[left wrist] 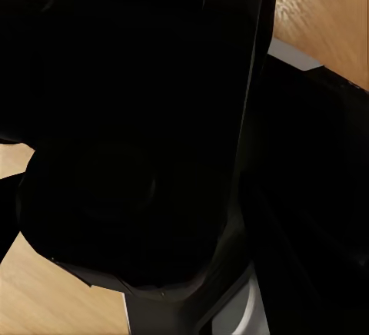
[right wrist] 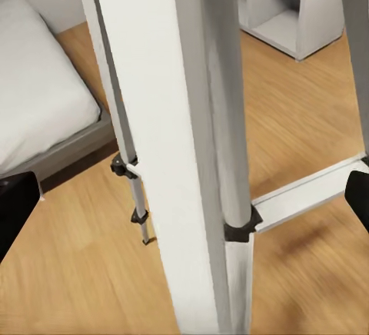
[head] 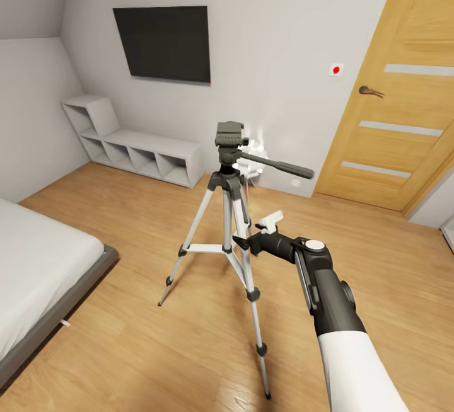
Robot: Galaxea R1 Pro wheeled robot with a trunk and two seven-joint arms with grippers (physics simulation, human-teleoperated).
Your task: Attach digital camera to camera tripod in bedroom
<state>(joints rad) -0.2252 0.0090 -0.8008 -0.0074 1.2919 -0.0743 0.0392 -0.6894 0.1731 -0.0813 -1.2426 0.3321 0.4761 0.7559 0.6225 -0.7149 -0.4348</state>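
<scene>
Right arm: white forearm and black wrist reach forward from the lower right of the head view. Right tool (head: pixel 243 242) sits against the camera tripod (head: pixel 228 210) at leg height, one leg between its fingers; the right wrist view shows a silver leg close up with a black fingertip (right wrist: pixel 15 208) at each side, set wide apart and not pressed on the leg.

Left tool: in the left wrist view a dark black mass (left wrist: pixel 146 143) covers nearly everything; whether the tool is spread or closed, I cannot tell.

Camera tripod: upright on the light wood floor (head: pixel 126 336), legs spread, black head and long handle on top.

Bed (head: pixel 38 261): white, grey frame, left of the tripod.

Beyond: low white cube shelf (head: pixel 135 150), wall-mounted black TV (head: pixel 162 43), wooden door (head: pixel 397 97) to the right.
</scene>
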